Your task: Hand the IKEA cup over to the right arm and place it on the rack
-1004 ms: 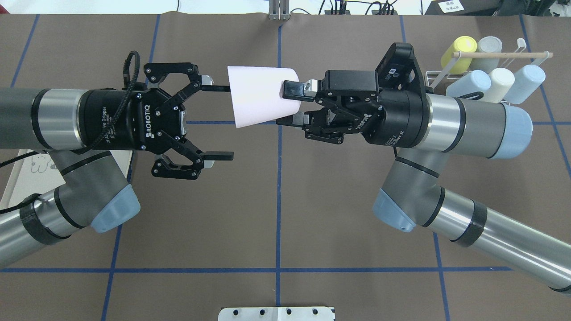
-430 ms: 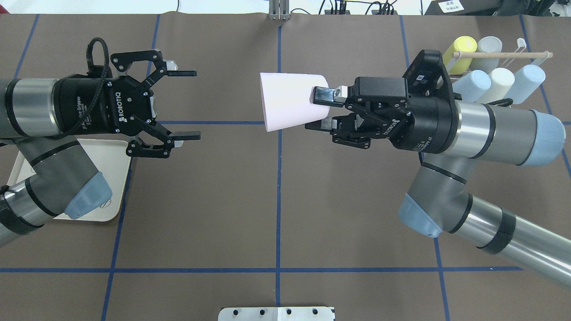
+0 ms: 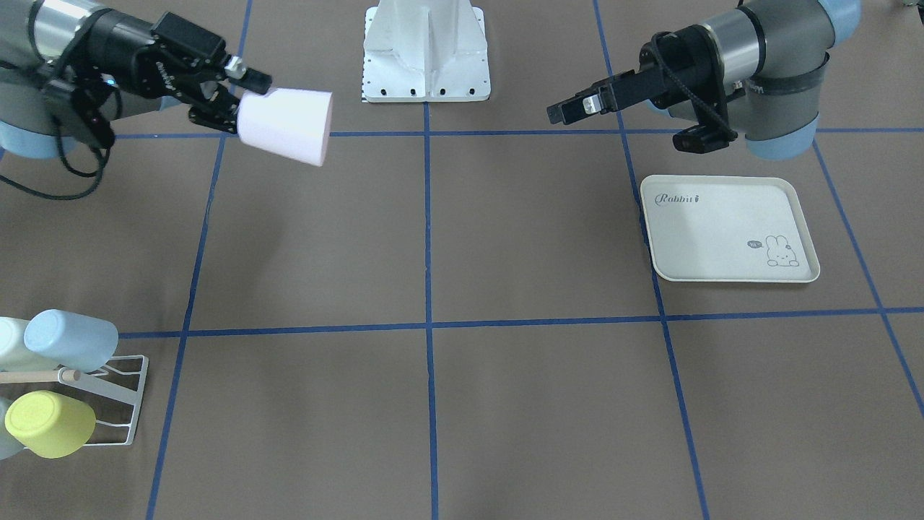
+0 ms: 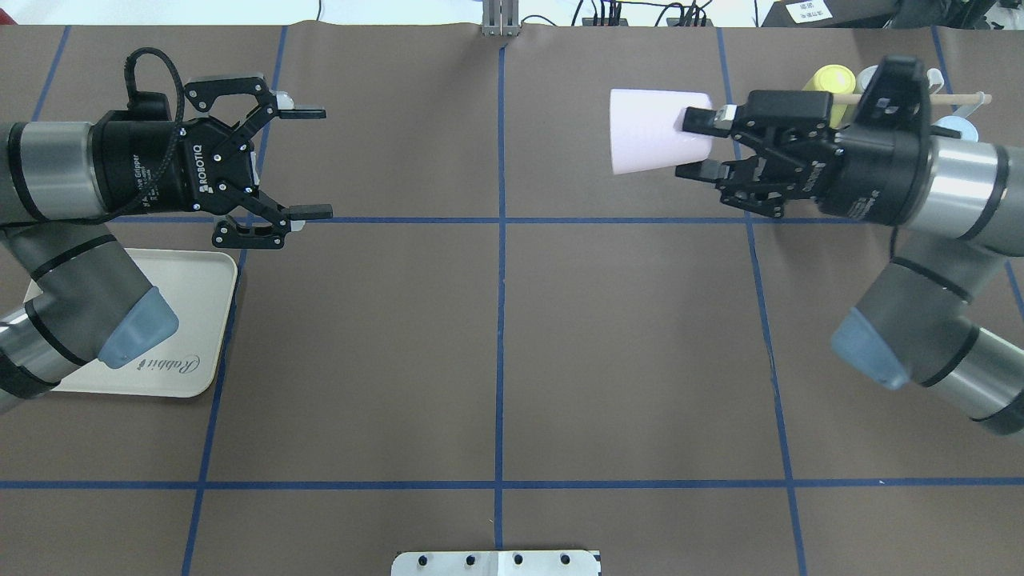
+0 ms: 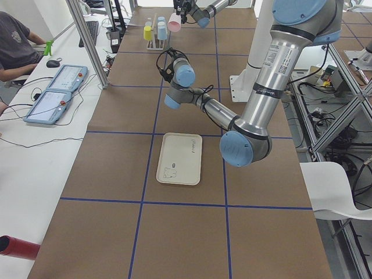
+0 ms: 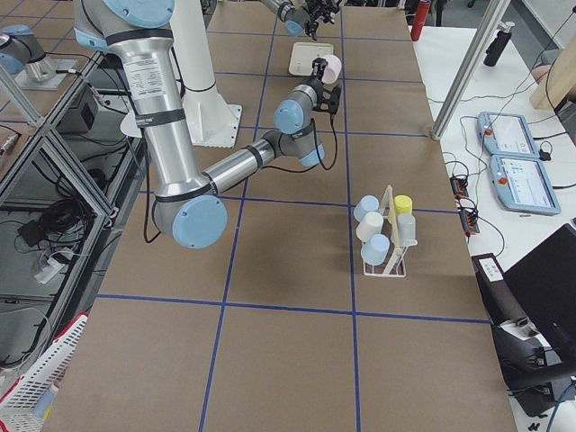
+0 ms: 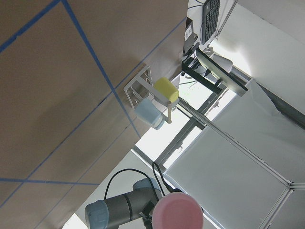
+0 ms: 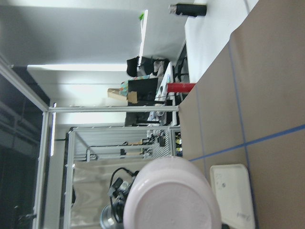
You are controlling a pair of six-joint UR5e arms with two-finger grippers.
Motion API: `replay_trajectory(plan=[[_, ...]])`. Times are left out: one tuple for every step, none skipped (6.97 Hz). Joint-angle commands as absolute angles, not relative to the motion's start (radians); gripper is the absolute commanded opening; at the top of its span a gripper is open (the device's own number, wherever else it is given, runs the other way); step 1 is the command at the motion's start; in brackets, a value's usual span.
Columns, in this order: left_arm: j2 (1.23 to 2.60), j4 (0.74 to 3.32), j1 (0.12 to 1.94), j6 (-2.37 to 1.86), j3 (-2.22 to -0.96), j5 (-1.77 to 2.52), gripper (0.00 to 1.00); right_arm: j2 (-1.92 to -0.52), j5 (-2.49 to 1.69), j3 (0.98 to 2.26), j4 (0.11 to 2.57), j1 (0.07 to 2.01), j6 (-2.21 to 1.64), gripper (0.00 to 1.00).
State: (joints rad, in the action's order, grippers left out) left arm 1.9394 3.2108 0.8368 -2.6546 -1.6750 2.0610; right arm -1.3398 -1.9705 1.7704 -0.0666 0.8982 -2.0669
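Clamping the pink cup [image 4: 652,130], the right gripper [image 4: 690,145] hangs clear of the rack [image 3: 137,404].

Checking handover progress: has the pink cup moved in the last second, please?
Yes: the pink cup, in the right gripper, left the centre blue line toward the rack.

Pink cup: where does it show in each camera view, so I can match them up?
Front-facing: pink cup, upper left.
Overhead: upper right.
Exterior left: top centre, far.
Exterior right: top centre, far.
Left wrist: bottom edge.
Right wrist: bottom centre, close.
Shared landmark: cream tray, absent only from the left wrist view.
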Motion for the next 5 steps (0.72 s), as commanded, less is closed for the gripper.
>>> replay_trajectory(plan=[[1.937,3.121,0.844,-2.532,-1.664,2.065,1.0,-1.35,-2.228,1.779,0.23,1.171,-1.902,0.32],[1.931,3.059,0.851,-2.455,-1.663,2.086,1.0,-1.35,-2.288,1.779,0.359,1.252,-1.782,0.32],[1.927,2.996,0.856,-2.359,-1.661,2.091,1.0,-1.354,-2.319,1.778,0.488,1.331,-1.663,0.32],[1.922,2.934,0.864,-2.28,-1.661,2.089,1.0,-1.351,-2.362,1.776,0.641,1.412,-1.508,0.31],[1.913,2.881,0.873,-2.187,-1.657,2.088,1.0,-1.35,-2.399,1.776,0.782,1.472,-1.318,0.3]])
